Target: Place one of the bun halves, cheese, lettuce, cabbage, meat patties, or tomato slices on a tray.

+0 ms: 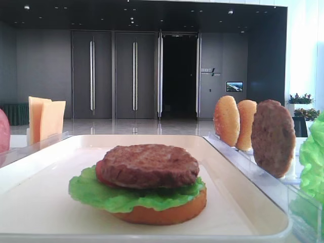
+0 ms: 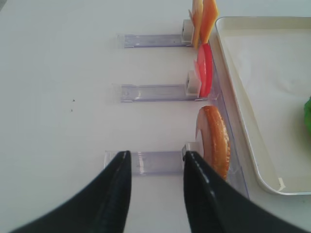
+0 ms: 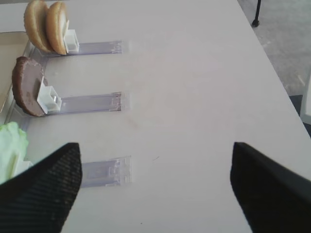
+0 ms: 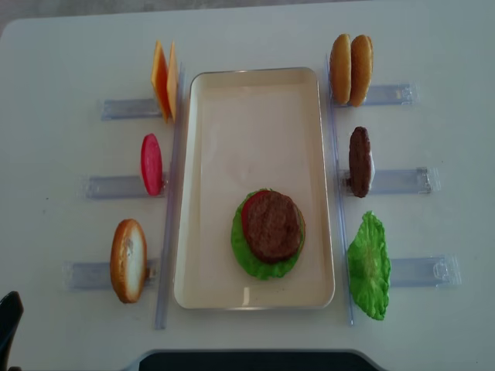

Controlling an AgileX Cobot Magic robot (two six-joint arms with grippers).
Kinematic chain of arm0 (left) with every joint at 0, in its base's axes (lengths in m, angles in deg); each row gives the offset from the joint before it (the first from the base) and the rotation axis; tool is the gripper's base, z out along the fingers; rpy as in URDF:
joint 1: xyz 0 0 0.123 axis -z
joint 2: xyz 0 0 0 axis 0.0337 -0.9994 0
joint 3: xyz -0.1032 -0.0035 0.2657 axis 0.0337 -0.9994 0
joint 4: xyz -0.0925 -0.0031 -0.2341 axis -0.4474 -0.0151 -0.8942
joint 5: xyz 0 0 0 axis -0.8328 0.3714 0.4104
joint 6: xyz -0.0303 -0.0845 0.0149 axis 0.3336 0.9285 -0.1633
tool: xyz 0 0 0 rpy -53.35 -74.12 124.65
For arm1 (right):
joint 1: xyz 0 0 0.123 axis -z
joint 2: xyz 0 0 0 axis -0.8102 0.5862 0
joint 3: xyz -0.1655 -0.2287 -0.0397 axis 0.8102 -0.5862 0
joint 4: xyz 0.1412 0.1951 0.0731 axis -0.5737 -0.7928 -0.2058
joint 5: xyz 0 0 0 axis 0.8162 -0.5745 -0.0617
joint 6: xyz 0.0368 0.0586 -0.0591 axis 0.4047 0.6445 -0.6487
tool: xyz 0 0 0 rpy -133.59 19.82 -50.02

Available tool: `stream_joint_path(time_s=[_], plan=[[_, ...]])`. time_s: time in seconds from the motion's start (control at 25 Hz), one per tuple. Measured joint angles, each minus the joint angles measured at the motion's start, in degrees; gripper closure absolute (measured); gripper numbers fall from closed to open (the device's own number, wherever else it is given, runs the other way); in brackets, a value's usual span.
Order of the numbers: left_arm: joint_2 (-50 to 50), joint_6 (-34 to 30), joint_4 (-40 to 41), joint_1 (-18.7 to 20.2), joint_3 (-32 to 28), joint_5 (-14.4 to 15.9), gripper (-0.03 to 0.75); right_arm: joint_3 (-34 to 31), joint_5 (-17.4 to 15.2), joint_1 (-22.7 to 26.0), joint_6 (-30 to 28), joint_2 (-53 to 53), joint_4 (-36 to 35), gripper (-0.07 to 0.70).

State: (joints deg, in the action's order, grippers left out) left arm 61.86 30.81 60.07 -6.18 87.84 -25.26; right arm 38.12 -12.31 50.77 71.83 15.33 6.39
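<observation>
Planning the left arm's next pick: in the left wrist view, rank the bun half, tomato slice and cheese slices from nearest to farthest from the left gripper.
1. Bun half: nearest, standing in the rack just right of the left gripper.
2. Tomato slice: next rack up, mid-frame.
3. Cheese slices: farthest, at the top by the tray corner.

A: One exterior camera sits low at the cream-white rectangular plastic tray's end; the other looks straight down.
B: Each wrist camera looks past its black gripper fingers at the racks, close.
</observation>
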Motion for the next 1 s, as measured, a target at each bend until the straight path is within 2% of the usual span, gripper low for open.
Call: stream_joint_path(time_s=[1.0], plan=[[0.0,0.0,0.0,0.0,0.0,0.0,0.433,-0.1,0.0,0.0,-0.1,0.0,0.0,0.042]])
